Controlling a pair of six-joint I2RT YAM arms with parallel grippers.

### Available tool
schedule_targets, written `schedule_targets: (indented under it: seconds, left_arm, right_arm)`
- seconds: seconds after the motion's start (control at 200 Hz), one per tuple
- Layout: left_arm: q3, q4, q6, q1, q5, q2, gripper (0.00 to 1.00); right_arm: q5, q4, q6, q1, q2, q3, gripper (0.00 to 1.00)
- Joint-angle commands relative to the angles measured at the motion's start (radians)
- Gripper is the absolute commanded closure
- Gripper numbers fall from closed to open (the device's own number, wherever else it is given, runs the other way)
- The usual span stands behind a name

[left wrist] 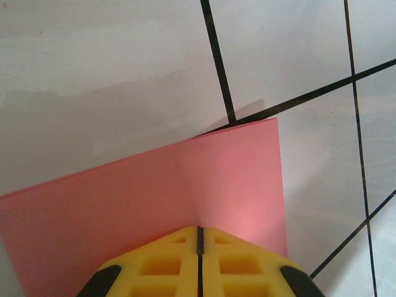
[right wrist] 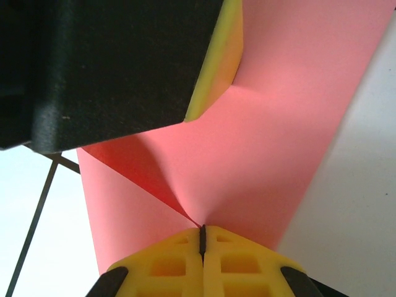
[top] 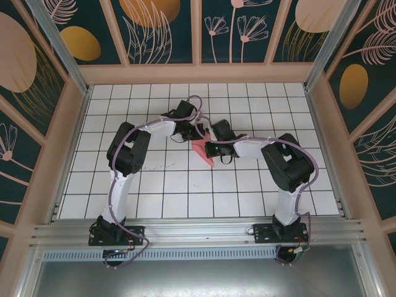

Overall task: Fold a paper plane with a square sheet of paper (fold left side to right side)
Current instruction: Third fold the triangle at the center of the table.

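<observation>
Gridded table (top: 161, 185) bears coral-red paper (top: 202, 153), lifted and buckled.

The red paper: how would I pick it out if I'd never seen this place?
Start at the white table ruled with black grid lines, walled by dark flowered panels. Near its middle the left gripper and right gripper meet, both shut on the same thing. That square sheet of paper is the only coral-red thing there, thin and bent between them.
</observation>
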Motion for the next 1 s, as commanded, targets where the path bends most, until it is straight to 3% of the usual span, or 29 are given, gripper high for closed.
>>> schedule_targets:
  seconds: [0.0,0.235,0.39,0.596,0.996]
  left_arm:
    - [0.001,-0.059,0.013,-0.012,-0.032,0.047,0.90]
    - [0.007,-0.068,0.011,-0.016,-0.038,0.037,0.90]
    - [0.015,-0.073,0.014,-0.017,-0.043,0.023,0.84]
    - [0.140,-0.176,0.071,-0.009,-0.101,0.025,0.82]
    - [0.254,-0.268,0.100,0.065,-0.175,-0.029,0.67]
  right_arm:
    - [0.045,-0.062,-0.025,0.005,0.022,0.014,1.00]
    - [0.059,-0.075,-0.042,0.005,0.010,-0.015,1.00]
    - [0.047,-0.087,-0.056,0.004,0.017,-0.015,1.00]
    - [0.024,-0.094,-0.062,0.007,0.014,-0.024,1.00]
    - [0.014,-0.109,-0.070,0.017,0.015,-0.018,1.00]
